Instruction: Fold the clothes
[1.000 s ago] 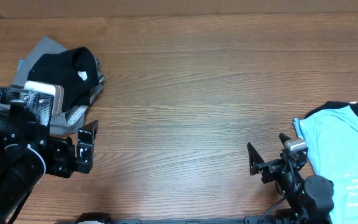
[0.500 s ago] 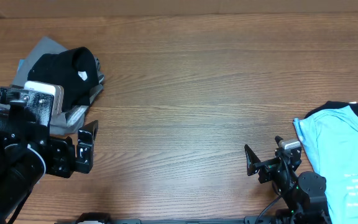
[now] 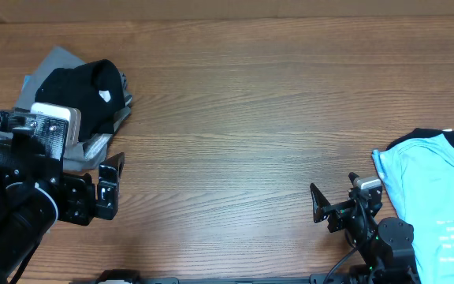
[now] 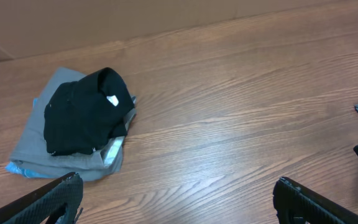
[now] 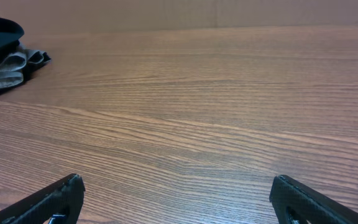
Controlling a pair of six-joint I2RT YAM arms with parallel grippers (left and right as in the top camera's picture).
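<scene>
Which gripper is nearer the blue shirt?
Right. The right gripper sits just off the blue shirt, not touching its edge. The left gripper is at the opposite side, next to the folded pile.

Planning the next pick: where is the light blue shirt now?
The light blue shirt lies at the right edge of the overhead view, just right of the right gripper, partly out of frame.

I can read nothing here: the white print (image 3: 452,229) on the light blue shirt (image 3: 424,170) at the surface (image 3: 251,118)'s right edge is too small, and the white tag (image 3: 105,96) on the black garment (image 3: 77,87) is blurred.
</scene>
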